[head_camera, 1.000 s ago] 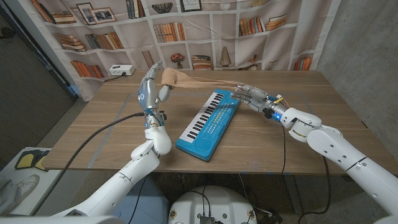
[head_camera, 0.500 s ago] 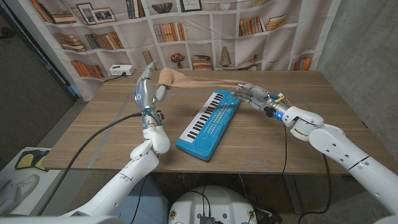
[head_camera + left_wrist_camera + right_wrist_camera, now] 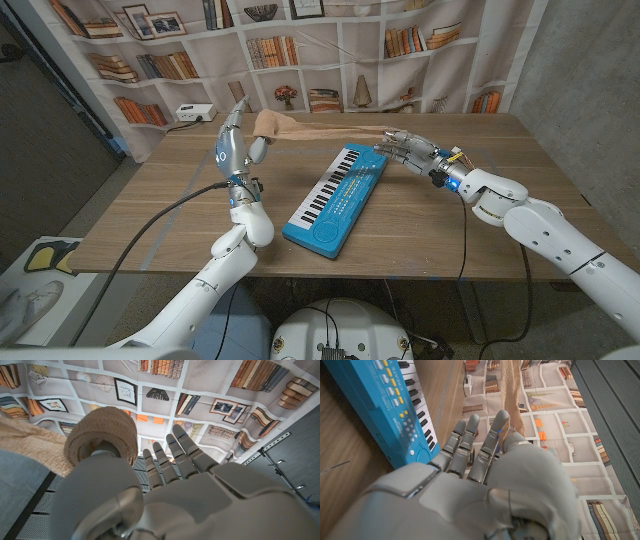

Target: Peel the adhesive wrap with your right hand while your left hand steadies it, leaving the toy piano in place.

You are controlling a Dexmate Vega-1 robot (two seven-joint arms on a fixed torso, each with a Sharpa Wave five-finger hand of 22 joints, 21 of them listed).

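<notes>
My left hand [image 3: 236, 143] is raised above the table's back left and holds a roll of tan adhesive wrap [image 3: 268, 124]; in the left wrist view the roll [image 3: 100, 440] sits by the thumb of that hand [image 3: 195, 490]. A peeled strip [image 3: 335, 135] runs taut from the roll to my right hand [image 3: 404, 150], which pinches its free end just above the piano's far end. The right wrist view has the strip [image 3: 512, 395] passing between the fingers of the right hand [image 3: 485, 480]. The blue toy piano [image 3: 335, 198] lies diagonally mid-table and reappears, as the piano [image 3: 402, 405], beside the right hand.
A white power box [image 3: 195, 112] sits at the table's back left corner. A black cable [image 3: 165, 215] trails from my left arm across the table's left side. A bookshelf-printed backdrop [image 3: 320, 40] hangs behind the wooden table [image 3: 480, 230].
My right hand has drawn slightly to the right and back with the strip's end. My left hand has tilted a little with the roll. The piano has not moved.
</notes>
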